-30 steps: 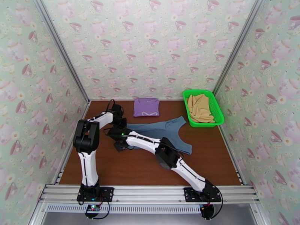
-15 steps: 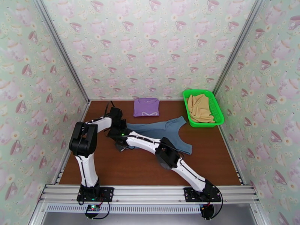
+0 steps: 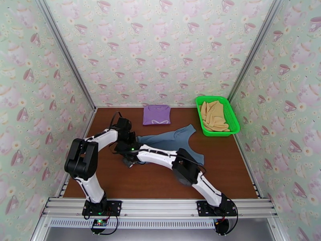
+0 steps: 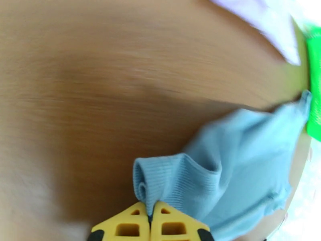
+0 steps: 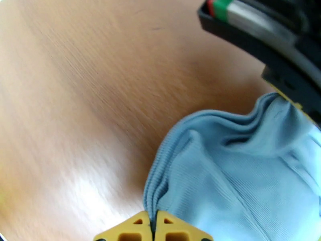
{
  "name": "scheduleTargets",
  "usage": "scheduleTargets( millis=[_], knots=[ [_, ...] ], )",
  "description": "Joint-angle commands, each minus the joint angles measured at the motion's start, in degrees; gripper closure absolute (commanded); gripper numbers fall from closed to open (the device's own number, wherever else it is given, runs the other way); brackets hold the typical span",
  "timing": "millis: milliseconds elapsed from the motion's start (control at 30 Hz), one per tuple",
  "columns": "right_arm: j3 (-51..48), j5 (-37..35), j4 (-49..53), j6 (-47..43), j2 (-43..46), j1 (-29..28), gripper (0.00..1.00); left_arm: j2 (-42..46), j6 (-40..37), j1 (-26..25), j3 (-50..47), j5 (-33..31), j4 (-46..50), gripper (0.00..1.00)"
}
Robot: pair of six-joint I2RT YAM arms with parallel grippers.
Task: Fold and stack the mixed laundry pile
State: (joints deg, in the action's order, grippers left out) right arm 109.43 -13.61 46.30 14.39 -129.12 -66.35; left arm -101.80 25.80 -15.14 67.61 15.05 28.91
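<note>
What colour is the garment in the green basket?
Tan-yellow; the garment shows best in the top external view.

A: How much of the slate blue-grey cloth garment (image 3: 176,137) shows from overhead?
B: Its near-left part lies hidden beneath the right arm (image 3: 158,154).
A: And the left wrist view?
B: Blurred brown wooden bench (image 4: 100,77); the lilac purple cloth garment (image 4: 265,21) and bright green plastic mesh basket (image 4: 315,77) are cut off at the edges.

Both arms (image 3: 91,183) are clad in white shells (image 3: 157,156) with black joint housings (image 3: 79,159); yellow fingers (image 4: 124,226) are pierced by cut-outs, black cables (image 3: 115,117) looped behind them.
</note>
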Motion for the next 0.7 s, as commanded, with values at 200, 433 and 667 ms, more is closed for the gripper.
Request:
scheduleTargets(
  millis=[200, 433, 667],
  knots=[
    [-26.54, -11.66, -9.12, 10.67, 21.33, 3.86, 1.00, -0.35, 2.98, -11.21, 13.87, -2.66, 6.09, 1.00],
    [-43.16, -15.84, -11.77, 16.10, 31.15, 8.16, 1.00, -10.96, 3.38, -16.86, 27.84, -5.55, 9.94, 1.00],
    [-49.37, -16.13, -15.10, 17.24, 31.67, 11.31, 1.00, -23.05, 2.32, -18.97, 40.35, -7.93, 15.34, 1.00]
  ],
)
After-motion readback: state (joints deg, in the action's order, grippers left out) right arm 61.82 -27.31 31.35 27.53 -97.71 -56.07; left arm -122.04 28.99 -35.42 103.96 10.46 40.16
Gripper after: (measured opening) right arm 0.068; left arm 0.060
